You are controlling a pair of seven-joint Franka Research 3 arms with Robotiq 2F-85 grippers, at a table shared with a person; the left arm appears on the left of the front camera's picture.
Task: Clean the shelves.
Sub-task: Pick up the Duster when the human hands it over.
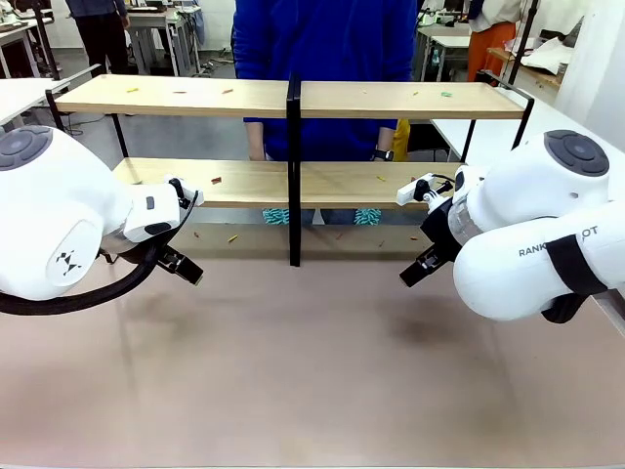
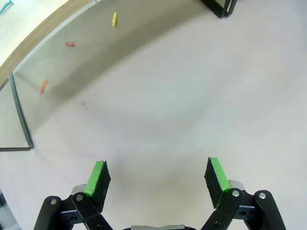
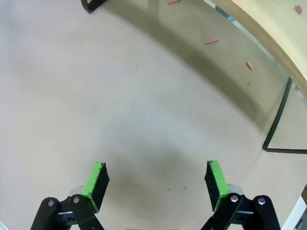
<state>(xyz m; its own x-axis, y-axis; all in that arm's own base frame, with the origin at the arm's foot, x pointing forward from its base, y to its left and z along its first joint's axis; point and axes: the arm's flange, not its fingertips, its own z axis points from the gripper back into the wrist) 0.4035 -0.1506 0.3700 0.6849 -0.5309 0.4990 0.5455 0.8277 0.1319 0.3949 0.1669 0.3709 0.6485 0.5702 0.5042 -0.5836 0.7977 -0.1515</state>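
The shelves [image 1: 195, 97] span the upper half of the front view, standing on the beige tabletop [image 1: 312, 381], with small coloured scraps [image 1: 216, 180] dotted over the boards and on the tabletop beneath them. A person in a blue top [image 1: 322, 39] stands behind the central upright. The left pincer [image 2: 158, 175] hangs at middle left, green pads wide apart above bare tabletop, holding nothing. The right pincer [image 3: 156, 177], at middle right, is equally spread and empty. A yellow scrap [image 2: 114, 18] lies at the upper left of the left wrist view
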